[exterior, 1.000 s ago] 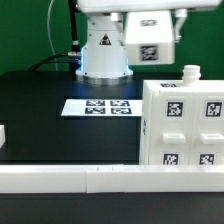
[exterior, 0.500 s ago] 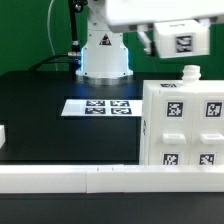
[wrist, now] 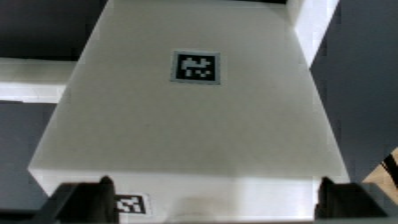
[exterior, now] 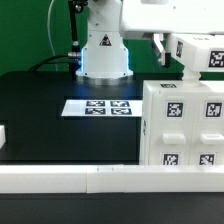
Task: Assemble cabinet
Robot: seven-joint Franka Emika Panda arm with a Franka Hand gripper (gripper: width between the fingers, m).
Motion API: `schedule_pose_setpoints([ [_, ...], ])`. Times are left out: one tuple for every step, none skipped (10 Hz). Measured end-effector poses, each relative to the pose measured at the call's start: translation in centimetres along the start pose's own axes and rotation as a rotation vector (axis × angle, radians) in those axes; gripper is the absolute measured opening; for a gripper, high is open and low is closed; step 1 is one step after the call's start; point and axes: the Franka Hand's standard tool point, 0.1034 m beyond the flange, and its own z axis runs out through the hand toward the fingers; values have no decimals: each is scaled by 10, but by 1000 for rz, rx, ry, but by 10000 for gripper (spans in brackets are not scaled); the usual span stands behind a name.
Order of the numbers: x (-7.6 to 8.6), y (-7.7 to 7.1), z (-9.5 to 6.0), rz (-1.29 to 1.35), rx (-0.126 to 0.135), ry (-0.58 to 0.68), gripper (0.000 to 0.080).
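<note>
The cabinet [exterior: 181, 125] is a big white box with several square tags on its front, standing on the black table at the exterior view's right. Just above its top hangs my gripper [exterior: 186, 56], shut on a flat white panel [exterior: 207, 53] that carries a tag. In the wrist view the panel [wrist: 199, 110] fills most of the picture, with a tag in its middle. My gripper [wrist: 217, 202] has one dark finger against each long side of the panel. The held panel leaves the cabinet's top edge in view below it.
The marker board [exterior: 100, 106] lies flat on the table in front of the robot's white base [exterior: 103, 52]. A long white rail [exterior: 95, 180] runs along the front edge. A small white block [exterior: 3, 134] shows at the exterior view's far left.
The gripper has carried the panel toward the exterior view's right and slightly lower, from beside the base to above the cabinet. It now is just above the small knob on the cabinet's top.
</note>
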Motion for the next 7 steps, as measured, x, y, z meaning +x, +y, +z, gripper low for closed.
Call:
schedule_pose_setpoints([
  [0, 1, 1, -6, -2, -2, 552],
  [3, 7, 4, -18, -10, -1, 552],
  [5, 12, 7, -18, -15, -1, 552],
  [4, 13, 7, -17, -16, -2, 552],
  [5, 14, 9, -17, -19, -2, 552],
  [7, 16, 11, -14, -22, 1, 552],
  [7, 15, 13, -18, -23, 11, 552],
])
